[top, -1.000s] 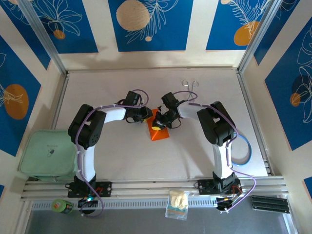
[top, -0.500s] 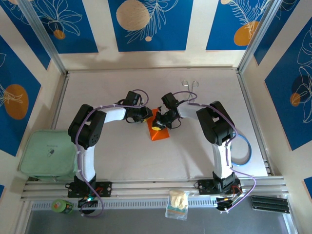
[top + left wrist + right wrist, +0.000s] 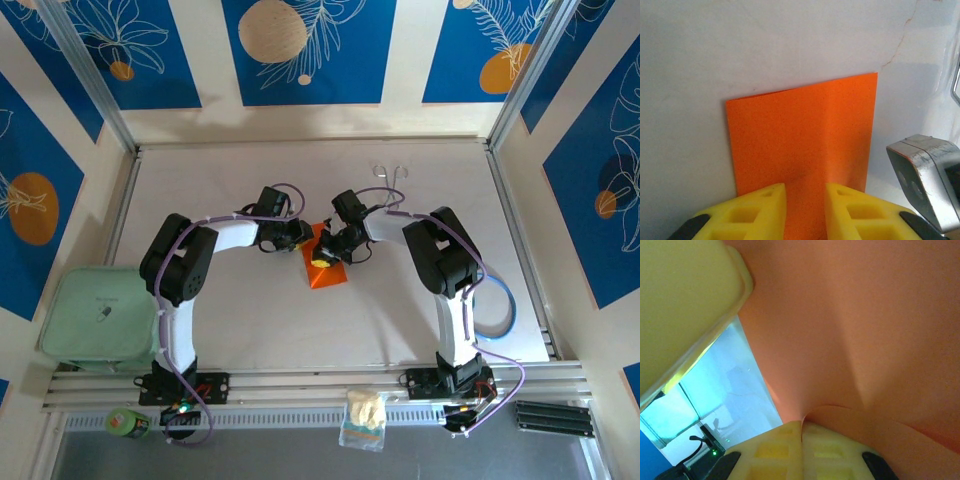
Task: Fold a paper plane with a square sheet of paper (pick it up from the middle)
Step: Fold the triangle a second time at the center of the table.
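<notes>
The square sheet of paper (image 3: 327, 270) is bright orange and sits mid-table between both arms, with a soft crease down its middle (image 3: 800, 135). My left gripper (image 3: 300, 236) reaches in from the left. Its yellow fingers (image 3: 762, 212) stand apart at the sheet's near edge, and the paper shows through the gap at my left gripper (image 3: 805, 210). My right gripper (image 3: 322, 260) comes in from the right and is shut on the sheet's edge. In the right wrist view the paper (image 3: 865, 315) curls into the pinch of my right gripper (image 3: 802, 432) and lifts off the table there.
Metal tongs (image 3: 390, 172) lie near the back edge. A pale green container (image 3: 98, 315) sits at the left, a blue ring (image 3: 497, 305) at the right, and a small bag (image 3: 364, 418) on the front rail. A grey metal part of the right arm (image 3: 925, 175) sits beside the sheet.
</notes>
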Controlling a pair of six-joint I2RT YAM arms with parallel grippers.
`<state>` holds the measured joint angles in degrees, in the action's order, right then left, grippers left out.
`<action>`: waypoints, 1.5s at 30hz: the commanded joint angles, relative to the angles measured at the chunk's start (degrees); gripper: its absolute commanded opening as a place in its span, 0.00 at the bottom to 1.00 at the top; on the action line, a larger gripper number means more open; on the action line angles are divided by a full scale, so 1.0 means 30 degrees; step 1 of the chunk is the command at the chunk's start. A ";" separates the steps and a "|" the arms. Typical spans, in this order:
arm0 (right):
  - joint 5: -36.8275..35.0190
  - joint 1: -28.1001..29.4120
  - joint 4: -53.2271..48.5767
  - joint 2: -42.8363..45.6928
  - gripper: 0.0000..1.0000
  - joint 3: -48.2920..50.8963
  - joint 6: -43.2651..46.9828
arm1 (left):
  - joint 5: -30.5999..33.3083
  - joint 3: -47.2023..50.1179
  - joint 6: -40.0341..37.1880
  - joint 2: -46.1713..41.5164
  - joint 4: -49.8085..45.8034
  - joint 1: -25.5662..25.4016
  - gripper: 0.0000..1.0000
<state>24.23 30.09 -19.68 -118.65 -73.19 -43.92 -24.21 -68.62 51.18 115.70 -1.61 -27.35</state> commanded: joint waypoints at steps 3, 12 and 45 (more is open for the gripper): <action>-0.0227 -0.0068 -0.0441 -0.0848 0.10 -0.0225 0.0107 | -0.0976 -0.0135 0.0837 0.0022 0.0430 0.0659 0.31; -0.0371 -0.0066 -0.0440 -0.0880 0.28 -0.0155 0.0139 | -0.0668 -0.1111 0.0484 -0.1508 -0.0499 0.2315 0.36; -0.0371 -0.0287 -0.0785 -0.0821 0.02 0.0228 0.0110 | 0.1184 0.2286 0.1207 -0.2776 -0.2352 -0.1471 0.00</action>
<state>24.86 29.54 -19.11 -119.33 -73.76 -43.90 -21.41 -61.87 54.61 105.69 -6.61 -31.31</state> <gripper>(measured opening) 0.049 0.061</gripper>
